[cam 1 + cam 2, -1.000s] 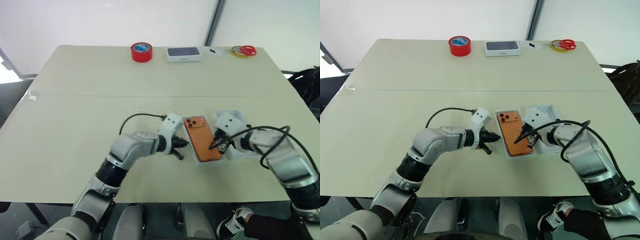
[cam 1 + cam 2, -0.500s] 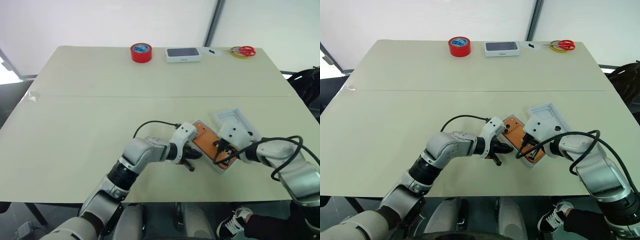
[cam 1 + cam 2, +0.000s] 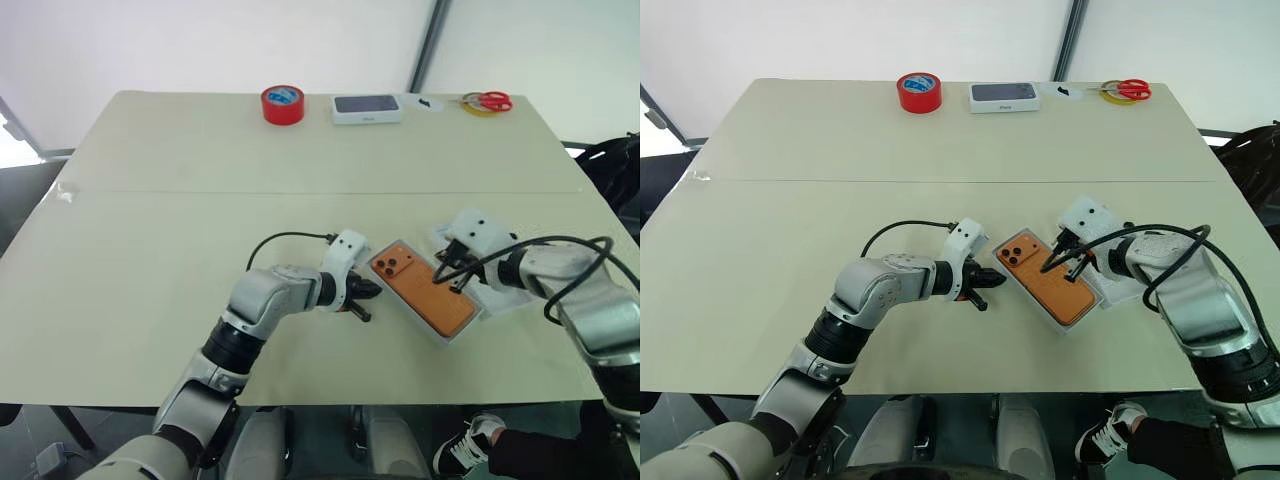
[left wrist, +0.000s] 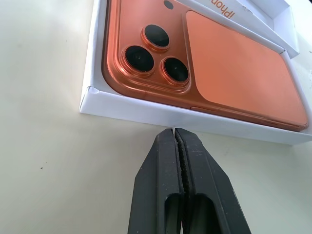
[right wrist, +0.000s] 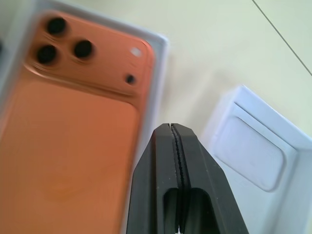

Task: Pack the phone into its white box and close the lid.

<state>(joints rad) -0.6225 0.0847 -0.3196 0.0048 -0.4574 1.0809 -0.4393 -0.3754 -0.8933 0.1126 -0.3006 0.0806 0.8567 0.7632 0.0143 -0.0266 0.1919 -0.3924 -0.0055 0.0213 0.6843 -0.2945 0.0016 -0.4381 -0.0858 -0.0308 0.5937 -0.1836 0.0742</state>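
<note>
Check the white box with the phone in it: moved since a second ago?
Yes. The white box with the phone has turned: its long side, then nearly square to the table's near edge, now lies diagonal, camera corner toward the left gripper.

We read one text: orange letters "iPhon", cut off by the frame edge, on a white box side point(image 4: 253, 19) just behind the phone point(image 4: 219, 73). We can read nothing else.
</note>
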